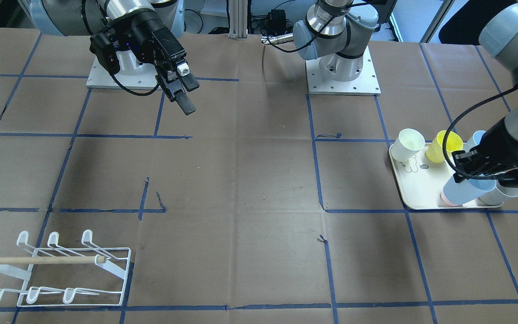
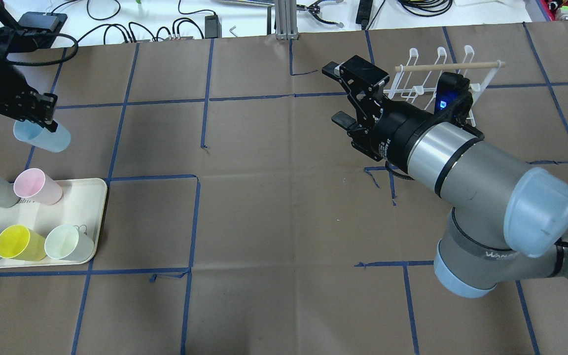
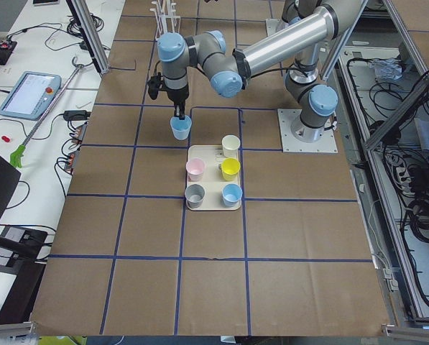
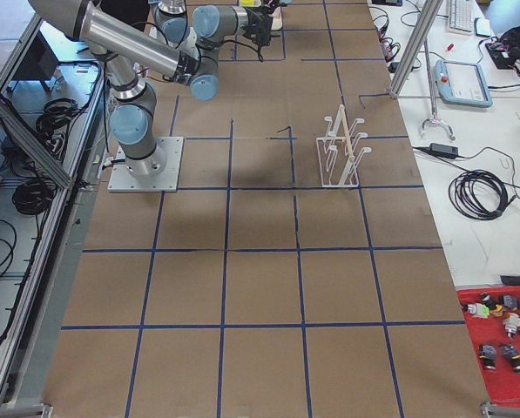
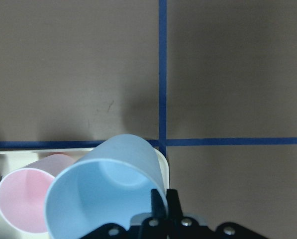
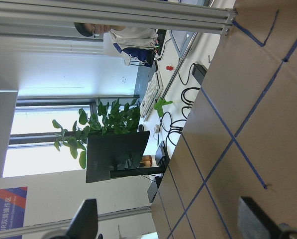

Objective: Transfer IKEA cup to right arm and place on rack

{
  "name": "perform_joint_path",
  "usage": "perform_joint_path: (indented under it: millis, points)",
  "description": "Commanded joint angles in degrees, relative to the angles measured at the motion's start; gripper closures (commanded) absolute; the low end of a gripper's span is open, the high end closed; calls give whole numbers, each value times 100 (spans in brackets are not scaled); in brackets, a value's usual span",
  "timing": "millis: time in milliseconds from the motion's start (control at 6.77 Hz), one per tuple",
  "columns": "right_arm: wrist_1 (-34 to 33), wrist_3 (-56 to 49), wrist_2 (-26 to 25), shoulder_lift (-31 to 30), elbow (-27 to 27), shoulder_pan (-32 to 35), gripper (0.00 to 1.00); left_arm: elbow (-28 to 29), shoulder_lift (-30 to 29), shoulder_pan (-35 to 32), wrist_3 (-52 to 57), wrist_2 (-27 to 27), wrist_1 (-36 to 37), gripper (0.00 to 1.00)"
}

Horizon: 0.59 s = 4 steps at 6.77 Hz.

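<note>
The left tool (image 2: 49, 124) was closed on the rim of a pale blue cup (image 2: 42, 138). In the left wrist view its fingers (image 5: 160, 205) pinched the cup wall, seemingly one inside and one outside. The cup hung tilted, mouth up toward the tool, near the left end of the bench. It was just past the far edge of the tray (image 2: 83, 203) and looked to be clear of it. Five more cups sat on the tray, with a pink cup (image 5: 24, 204) nearest below the held one.

The right tool (image 2: 336, 94) hovered well apart over the middle of the bench. Its jaws were wide open and empty, aimed roughly toward the left arm. The rack (image 2: 432, 79) stood empty just behind it, near the far right corner of the bench.

The step in hand was likely carrying the cup across for the hand-over. A rim pinch on smooth plastic may let the cup swing, so the move wanted a steady pace and a firm grip. It also needed enough height to clear the cups below.

The cup should arrive with its bare wall facing the open jaws. The right tool could then close round the body, well below the left fingers. The left tool should let go only once the right one had a sure hold.
</note>
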Motion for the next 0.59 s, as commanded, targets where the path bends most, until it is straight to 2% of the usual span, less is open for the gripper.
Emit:
perform_joint_path:
  millis: [0,148,295,443]
  points:
    - [-111,369,-63,21,22,-1,0,610,-56,-251,40,-212,-320,100]
    - [-128,317,-64,38,-30,-10,0,602,-64,-243,31,-1206,-137,100]
    - [-137,316,-64,47,-31,-10,0,558,-73,-269,40,-1738,291,100]
    - [-146,316,-64,47,-13,-10,0,497,-65,-304,40,-2500,635,100]
